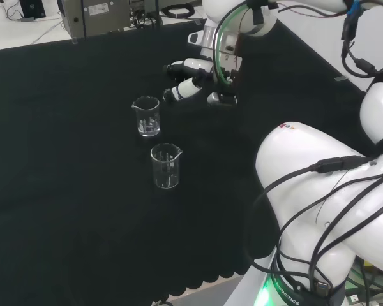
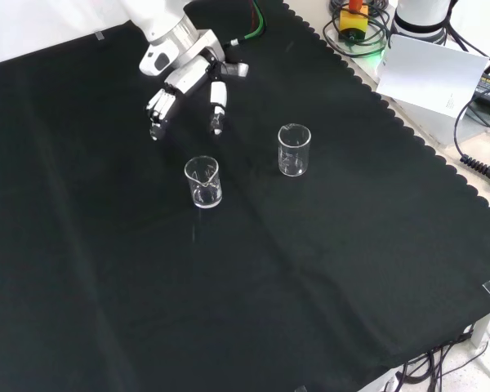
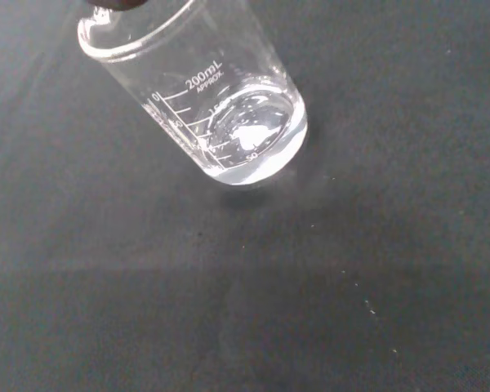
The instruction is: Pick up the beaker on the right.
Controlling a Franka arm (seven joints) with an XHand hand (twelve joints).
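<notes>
- Right now the hand (image 2: pixel 184 82) hangs above the black cloth (image 2: pixel 310 269), fingers (image 2: pixel 157 110) spread and fairly straight, holding nothing.
- 2 clear beakers stand upright on the cloth, apart from each other.
- From the front, one beaker (image 2: pixel 202 181) sits just below the fingertips, not touching them.
- From there too, the other beaker (image 2: pixel 294 149) stands off to the hand's right.

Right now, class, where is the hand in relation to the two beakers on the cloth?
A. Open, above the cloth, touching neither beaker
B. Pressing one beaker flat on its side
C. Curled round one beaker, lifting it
A: the hand hangs open, apart from both upright beakers.
</notes>
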